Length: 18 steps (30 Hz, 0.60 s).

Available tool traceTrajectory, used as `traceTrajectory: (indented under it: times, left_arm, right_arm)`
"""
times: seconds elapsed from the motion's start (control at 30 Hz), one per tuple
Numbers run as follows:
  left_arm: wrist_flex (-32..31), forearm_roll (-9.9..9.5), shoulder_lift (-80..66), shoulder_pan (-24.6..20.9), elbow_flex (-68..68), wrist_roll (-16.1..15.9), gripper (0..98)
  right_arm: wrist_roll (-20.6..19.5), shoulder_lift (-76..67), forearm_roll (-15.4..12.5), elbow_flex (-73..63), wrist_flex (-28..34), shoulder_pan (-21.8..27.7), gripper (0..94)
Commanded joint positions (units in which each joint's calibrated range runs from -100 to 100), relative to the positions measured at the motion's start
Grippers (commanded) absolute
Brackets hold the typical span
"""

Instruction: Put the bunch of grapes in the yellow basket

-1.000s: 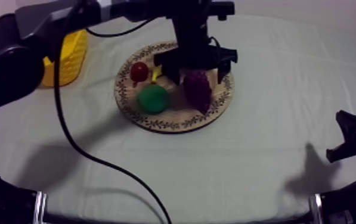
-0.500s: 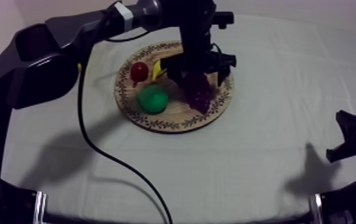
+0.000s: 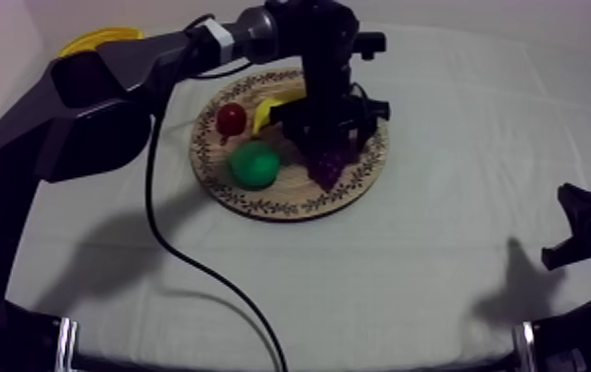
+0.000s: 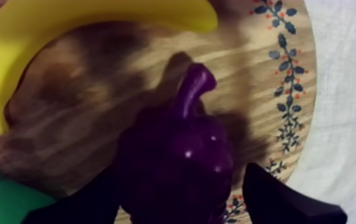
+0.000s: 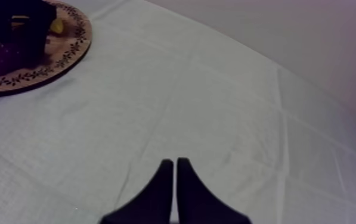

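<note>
So the left gripper [image 4: 180, 179] is down over the bunch of grapes [image 4: 174, 143], one black finger [image 4: 287, 199] on each side, spread apart and not squeezing; there's a sliver of gap at one finger. The grapes lie on the wooden board [image 3: 259, 206], next to the banana [image 4: 67, 24] and the green pear [image 3: 254, 165], with the small red fruit [image 3: 230, 119] further over. The yellow basket [image 3: 101, 40] peeks out behind the arm. The right gripper [image 5: 173, 162] is held up above the cloth [image 5: 216, 107], fingers pressed together on nothing.
</note>
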Motion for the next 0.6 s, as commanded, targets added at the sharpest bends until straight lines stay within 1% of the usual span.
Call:
traceTrajectory:
  times: [0.0, 0.17, 0.3, 0.4, 0.57]
  left_arm:
    - [0.13, 0.04, 0.09, 0.05, 0.35, 0.05, 71.2]
    - [0.21, 0.10, 0.08, -0.10, 0.87, 0.11, 59.6]
    - [0.15, -0.01, -0.59, -0.19, 1.60, 0.02, 52.5]
    - [0.04, -0.23, -1.96, -0.21, 2.37, -0.45, 50.0]
    - [-0.53, -0.86, -7.30, 0.15, 3.76, -2.20, 49.1]
  right_arm:
    - [0.01, 0.00, -0.01, 0.00, -0.01, 0.00, 0.3]
    - [0.01, 0.00, -0.01, 0.00, -0.01, 0.00, 0.3]
    - [0.01, 0.00, -0.01, 0.00, -0.01, 0.00, 0.3]
    - [0.01, 0.00, -0.01, 0.00, -0.01, 0.00, 0.3]
    - [0.01, 0.00, -0.01, 0.00, -0.01, 0.00, 0.3]
